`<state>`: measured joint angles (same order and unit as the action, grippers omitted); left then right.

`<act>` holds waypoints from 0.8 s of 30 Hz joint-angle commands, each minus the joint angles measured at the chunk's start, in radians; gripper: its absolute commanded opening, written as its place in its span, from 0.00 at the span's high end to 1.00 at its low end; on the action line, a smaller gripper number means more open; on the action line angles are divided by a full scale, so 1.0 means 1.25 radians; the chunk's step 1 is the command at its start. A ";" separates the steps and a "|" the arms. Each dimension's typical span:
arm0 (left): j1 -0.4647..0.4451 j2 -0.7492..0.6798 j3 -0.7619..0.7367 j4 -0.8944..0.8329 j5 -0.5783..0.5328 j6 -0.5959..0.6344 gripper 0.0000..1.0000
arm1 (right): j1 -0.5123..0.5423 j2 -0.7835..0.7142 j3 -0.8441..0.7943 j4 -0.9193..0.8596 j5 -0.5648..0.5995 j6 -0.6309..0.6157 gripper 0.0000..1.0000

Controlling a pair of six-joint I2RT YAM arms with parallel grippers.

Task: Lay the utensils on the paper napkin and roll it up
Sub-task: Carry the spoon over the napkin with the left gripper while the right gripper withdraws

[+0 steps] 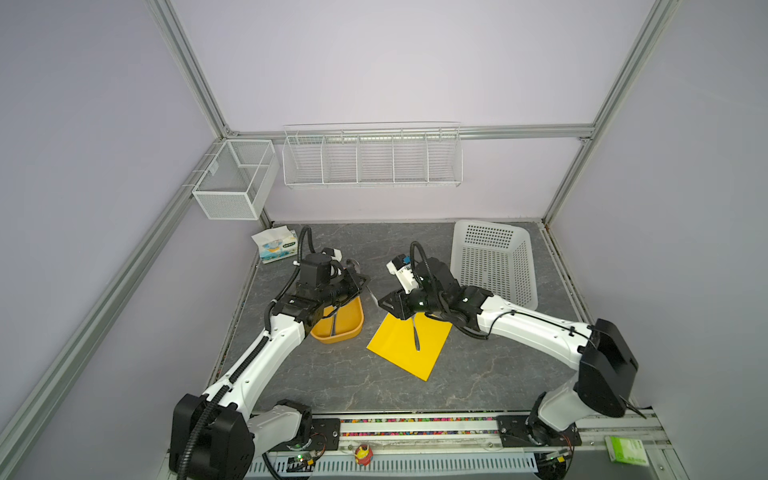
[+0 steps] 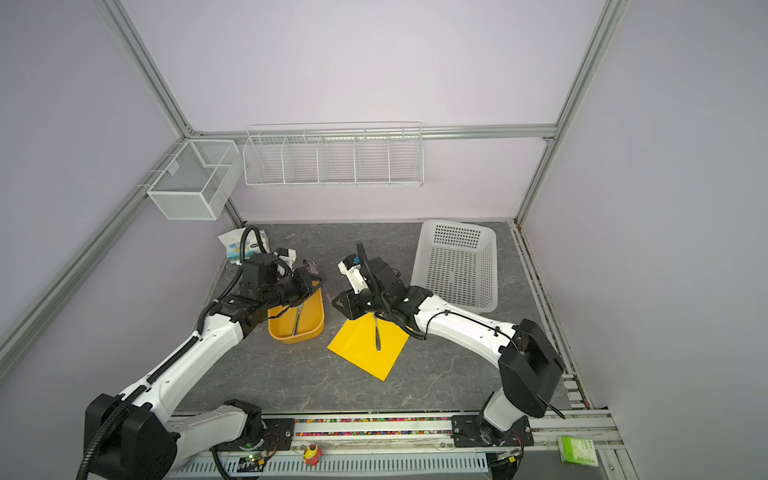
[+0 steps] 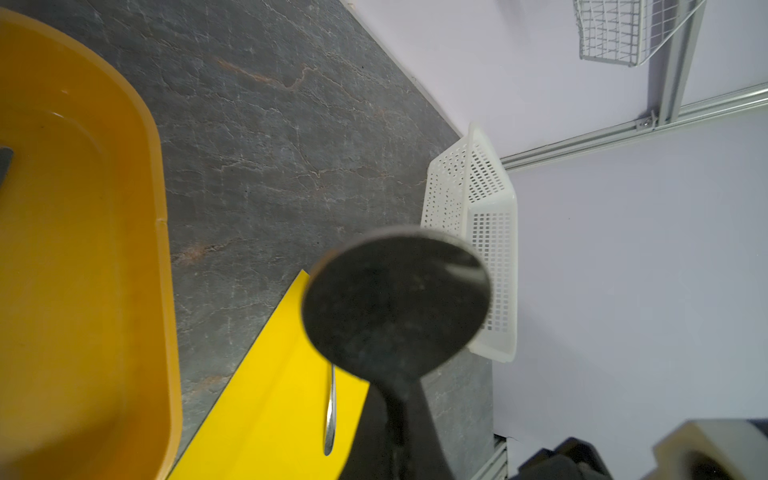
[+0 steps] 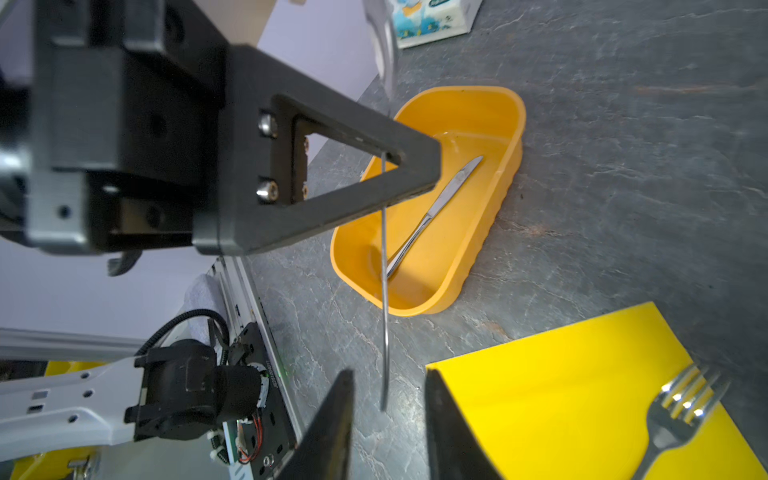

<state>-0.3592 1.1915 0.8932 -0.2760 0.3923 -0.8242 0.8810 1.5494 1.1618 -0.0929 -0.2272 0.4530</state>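
A yellow paper napkin (image 1: 409, 345) (image 2: 368, 347) lies flat on the table with a silver fork (image 1: 415, 336) (image 4: 681, 411) on it. A spoon (image 4: 384, 311) (image 3: 395, 299) hangs in the air, and my left gripper (image 1: 360, 286) is shut on it near its bowl. The spoon's handle end sits between the spread fingers of my right gripper (image 4: 390, 374) (image 1: 384, 305), which stands open and touches nothing. A knife (image 4: 440, 203) (image 1: 333, 324) rests inside the orange-yellow tray (image 1: 349, 332) (image 4: 505, 187). My left fingers are visible in the left wrist view.
A white perforated basket (image 1: 494, 262) (image 3: 478, 249) stands at the back right. A tissue pack (image 1: 274, 246) sits at the back left. Wire baskets (image 1: 372, 160) hang on the rear wall. The tray lies just left of the napkin.
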 commanded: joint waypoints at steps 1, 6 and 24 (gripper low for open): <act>-0.029 0.048 0.048 -0.105 -0.040 0.080 1.00 | -0.036 -0.077 -0.062 -0.014 0.057 0.003 0.59; -0.117 0.181 0.117 -0.186 -0.062 0.135 1.00 | -0.073 -0.158 -0.127 -0.080 0.157 0.007 0.58; -0.271 0.567 0.376 -0.394 -0.167 0.092 1.00 | -0.098 -0.309 -0.214 -0.158 0.285 0.010 0.55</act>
<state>-0.6895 1.8843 1.3430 -0.7303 0.1978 -0.6849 0.7666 1.1900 0.9176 -0.2718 0.1062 0.4789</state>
